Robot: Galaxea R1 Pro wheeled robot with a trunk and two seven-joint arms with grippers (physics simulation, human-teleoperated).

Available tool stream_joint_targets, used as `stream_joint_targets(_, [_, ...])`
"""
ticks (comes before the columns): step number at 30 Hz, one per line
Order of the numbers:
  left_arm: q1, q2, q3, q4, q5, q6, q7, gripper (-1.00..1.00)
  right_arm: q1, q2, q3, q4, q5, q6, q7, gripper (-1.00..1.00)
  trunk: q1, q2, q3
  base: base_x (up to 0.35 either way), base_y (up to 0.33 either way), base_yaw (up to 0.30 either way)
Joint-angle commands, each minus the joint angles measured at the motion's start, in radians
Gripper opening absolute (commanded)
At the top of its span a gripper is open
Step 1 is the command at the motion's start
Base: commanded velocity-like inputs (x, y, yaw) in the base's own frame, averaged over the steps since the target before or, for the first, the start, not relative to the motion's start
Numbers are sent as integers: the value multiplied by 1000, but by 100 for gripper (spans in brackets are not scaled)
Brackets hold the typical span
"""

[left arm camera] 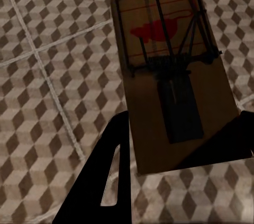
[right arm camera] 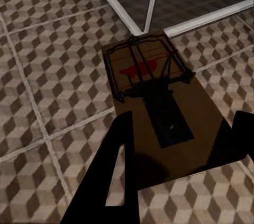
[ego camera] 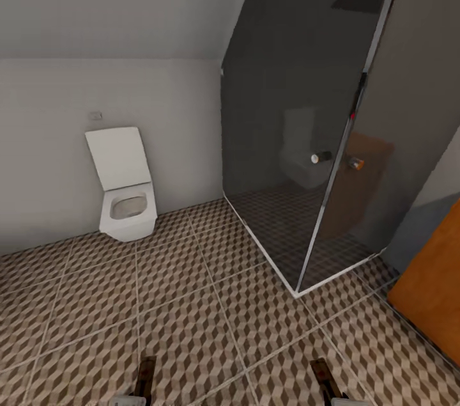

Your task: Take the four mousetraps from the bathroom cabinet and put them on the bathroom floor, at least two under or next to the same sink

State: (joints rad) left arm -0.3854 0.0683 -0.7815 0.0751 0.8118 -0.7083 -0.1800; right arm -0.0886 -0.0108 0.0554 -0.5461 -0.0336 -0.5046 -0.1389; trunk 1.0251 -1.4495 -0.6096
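Observation:
In the left wrist view a tan mousetrap with a black wire bar and a red mark sits between my black fingers. My left gripper is shut on it above the cube-patterned bathroom floor. In the right wrist view my right gripper is shut on a second mousetrap, close to the shower's white corner sill. Both grippers' tips poke in at the head view's bottom edge. The cabinet's orange-brown side stands at the right edge. The bathroom sink is out of view.
A white wall-hung toilet with its lid raised is at the left wall. A dark glass shower stall with a white sill fills the right corner. Patterned floor tiles stretch between them.

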Motion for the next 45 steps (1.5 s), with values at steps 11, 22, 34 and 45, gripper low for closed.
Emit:
stream_joint_targets(11, [-1,-1,-5,3,8,-3,-3,-100,0,0,6,0,-3,-3,-7,-100,0,-1,-1,-8,4,282])
stream_joint_targets(22, [-1,-1,-5,3,8,-3,-3,-100,0,0,6,0,-3,-3,-7,-100,0,-1,-1,0,0,282])
stream_joint_targets(34, [-1,-2,-5,3,8,-3,-3,-100,0,0,6,0,-3,-3,-7,-100,0,-1,-1,0,0,282])
stream_joint_targets(45, [-1,-1,-5,3,8,-3,-3,-100,0,0,6,0,-3,-3,-7,-100,0,-1,-1,0,0,282])
